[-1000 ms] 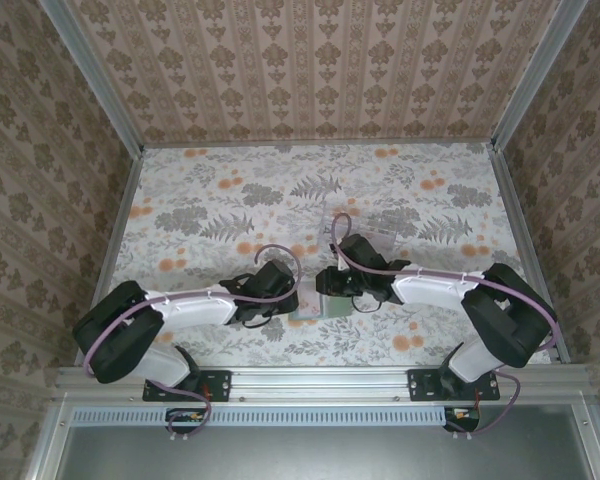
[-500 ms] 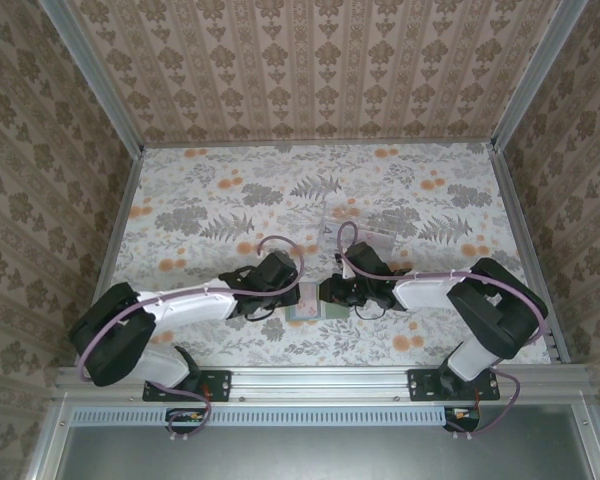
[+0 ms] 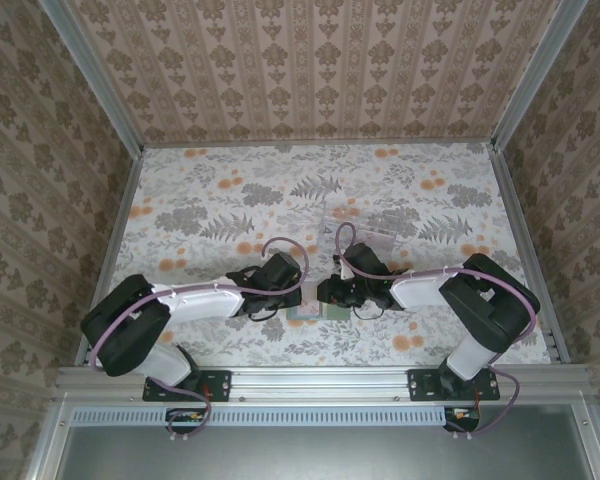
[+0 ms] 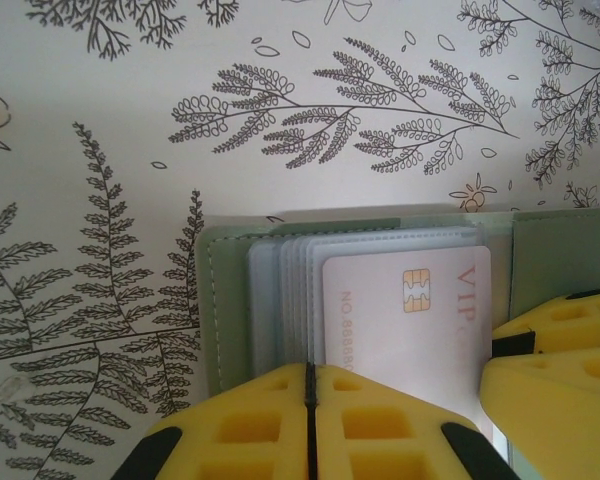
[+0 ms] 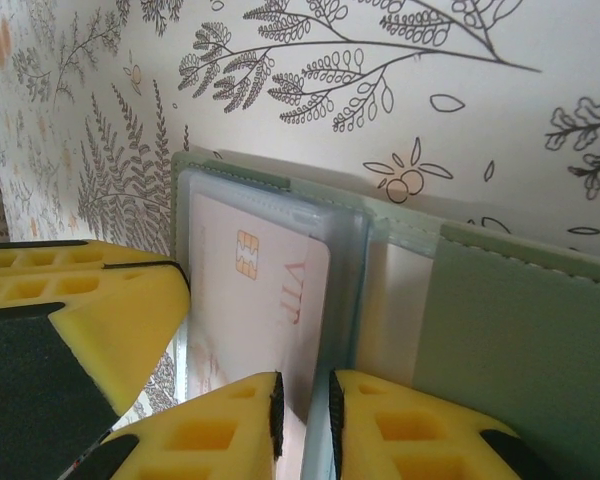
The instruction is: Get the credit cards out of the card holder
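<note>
The grey-green card holder (image 3: 311,314) lies open on the floral table near the front, between both grippers. In the left wrist view the card holder (image 4: 218,300) shows a fan of clear sleeves and a whitish credit card (image 4: 400,320) with a gold chip and "VIP" print. My left gripper (image 4: 308,400) is shut, its fingers meeting over the sleeves' near edge with nothing seen between them. My right gripper (image 5: 302,410) is nearly shut, the credit card's (image 5: 250,300) edge running into the narrow gap between its fingers. From above, the left gripper (image 3: 292,297) and right gripper (image 3: 330,295) almost meet.
A clear plastic tray (image 3: 365,232) sits just behind the right gripper. The right arm's yellow fingers (image 4: 555,350) crowd the left wrist view's right side, and a left finger (image 5: 80,320) sits close in the right wrist view. Patterned walls enclose the table.
The left gripper has stayed close to the holder. The right arm's elbow has drawn in to the left while its gripper stayed at the holder's right side.
</note>
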{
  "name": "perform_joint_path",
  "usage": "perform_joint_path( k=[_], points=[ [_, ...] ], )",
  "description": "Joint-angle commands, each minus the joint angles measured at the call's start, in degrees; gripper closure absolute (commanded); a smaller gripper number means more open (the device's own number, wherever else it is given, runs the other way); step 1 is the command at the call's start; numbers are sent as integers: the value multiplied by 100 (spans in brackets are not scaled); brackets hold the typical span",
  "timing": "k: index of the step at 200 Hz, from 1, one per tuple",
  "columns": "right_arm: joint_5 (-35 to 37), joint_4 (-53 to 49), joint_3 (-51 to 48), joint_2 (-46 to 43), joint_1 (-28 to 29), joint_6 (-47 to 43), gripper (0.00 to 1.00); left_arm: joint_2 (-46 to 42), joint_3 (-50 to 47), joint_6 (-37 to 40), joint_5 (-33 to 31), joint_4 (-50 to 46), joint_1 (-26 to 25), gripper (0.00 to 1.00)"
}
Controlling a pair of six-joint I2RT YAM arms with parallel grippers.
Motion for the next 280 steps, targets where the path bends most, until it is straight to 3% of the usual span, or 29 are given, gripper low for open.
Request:
perform_joint_path(
  k=[1,39,52,105,200,242,280],
  points=[
    [-135,128,-7,120,-11,79,77,101,3,-34,77,-289,-38,92],
    [-183,215,-21,128,-12,133,90,110,16,-34,55,-321,-56,92],
    [-186,217,-40,120,-27,141,100,97,16,-34,42,-341,-53,92],
    [-176,205,-397,-132,-328,107,100,174,47,-8,-192,-617,-36,96],
    [-407,-479,-994,-1366,-1031,-340,100,143,60,107,-173,-607,12,98],
    [-376,-1449,-980,-2682,-1297,-634,100,13,123,181,-156,-616,27,98],
    [81,-3052,-326,-3672,-1303,-1332,100,-313,260,285,-197,-634,28,95]
  ],
)
